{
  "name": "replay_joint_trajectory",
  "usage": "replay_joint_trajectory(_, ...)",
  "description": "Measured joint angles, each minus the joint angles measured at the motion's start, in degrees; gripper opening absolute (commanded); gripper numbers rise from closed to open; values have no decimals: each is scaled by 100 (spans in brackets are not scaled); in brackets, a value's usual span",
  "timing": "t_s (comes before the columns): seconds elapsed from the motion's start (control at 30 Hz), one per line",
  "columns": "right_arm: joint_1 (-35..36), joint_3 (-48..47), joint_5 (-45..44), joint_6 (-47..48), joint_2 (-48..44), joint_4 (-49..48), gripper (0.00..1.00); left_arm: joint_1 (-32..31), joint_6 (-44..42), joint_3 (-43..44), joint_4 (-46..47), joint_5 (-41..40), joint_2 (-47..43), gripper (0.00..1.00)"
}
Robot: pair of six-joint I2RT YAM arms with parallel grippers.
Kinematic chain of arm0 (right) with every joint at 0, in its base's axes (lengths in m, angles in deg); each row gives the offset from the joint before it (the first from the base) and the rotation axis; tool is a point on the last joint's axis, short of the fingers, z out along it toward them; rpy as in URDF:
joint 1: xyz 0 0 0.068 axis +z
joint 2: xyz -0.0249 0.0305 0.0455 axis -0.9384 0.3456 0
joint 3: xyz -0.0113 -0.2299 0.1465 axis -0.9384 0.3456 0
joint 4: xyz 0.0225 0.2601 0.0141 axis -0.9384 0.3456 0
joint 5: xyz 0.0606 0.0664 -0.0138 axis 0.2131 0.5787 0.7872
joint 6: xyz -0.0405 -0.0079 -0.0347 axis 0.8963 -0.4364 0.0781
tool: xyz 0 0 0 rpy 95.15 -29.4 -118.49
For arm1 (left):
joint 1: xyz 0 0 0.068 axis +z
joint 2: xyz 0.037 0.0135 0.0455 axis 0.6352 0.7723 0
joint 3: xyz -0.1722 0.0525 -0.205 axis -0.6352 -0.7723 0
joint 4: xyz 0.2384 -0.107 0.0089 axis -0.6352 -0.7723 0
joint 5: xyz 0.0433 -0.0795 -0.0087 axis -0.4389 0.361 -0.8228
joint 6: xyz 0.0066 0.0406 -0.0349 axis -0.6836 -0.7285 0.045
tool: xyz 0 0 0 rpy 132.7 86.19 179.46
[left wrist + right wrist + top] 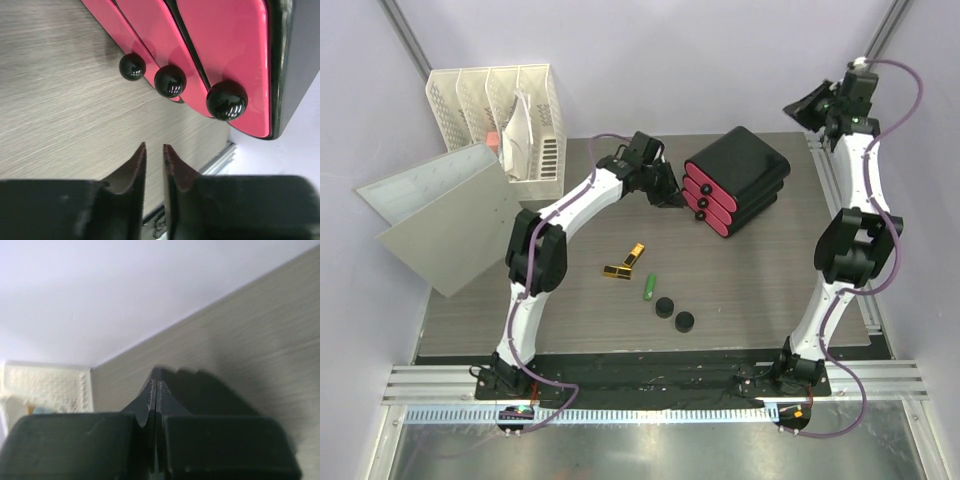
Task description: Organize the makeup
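Note:
Two gold-black lipsticks (634, 254) (616, 270) lie mid-table. A green stick (649, 287) lies just right of them, with two round black discs (665, 307) (686, 321) nearer the front. The foundation bottles and the orange tube are out of view. My left gripper (670, 195) (154, 146) is empty, its jaws a narrow gap apart. It hovers just left of the black organizer box (745, 165), facing its three shut pink drawers (225, 45) and their black knobs (170, 81). My right gripper (807, 108) (157, 381) is shut and empty, raised at the far right corner.
A white mesh file rack (500, 115) holding papers stands at the back left. A grey board (440, 215) leans beside it over the table's left edge. Metal rails run along the front (640, 385) and the right side.

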Motion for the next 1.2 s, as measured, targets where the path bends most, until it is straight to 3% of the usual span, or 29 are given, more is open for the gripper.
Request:
replay_joint_trajectory(0.2, 514, 1718, 664, -96, -800, -13, 1, 90, 428, -153, 442, 396, 210, 37)
replay_joint_trajectory(0.4, 717, 2667, 979, -98, -1086, -160, 1, 181, 1117, -713, 1451, 798, 422, 39)
replay_joint_trajectory(0.73, 669, 2988, 1113, -2, -1246, -424, 1, 190, 2505, -1467, 3512, 1202, 820, 40)
replay_joint_trajectory(0.77, 669, 2990, 1115, 13, -1246, -435, 1, 190, 2588, -1521, 3644, 1235, 822, 50)
replay_joint_trajectory(0.87, 669, 2999, 1117, 35, -1244, -468, 1, 221, 2903, -1725, 4229, 1298, 824, 57)
replay_joint_trajectory(1.0, 671, 2999, 1134, 37, -1239, -470, 1, 214, 3176, -1768, 4843, 1309, 824, 57)
replay_joint_trajectory(1.2, 671, 2997, 1182, 37, -1226, -490, 1, 138, 3342, -1709, 5233, 1338, 872, 47)
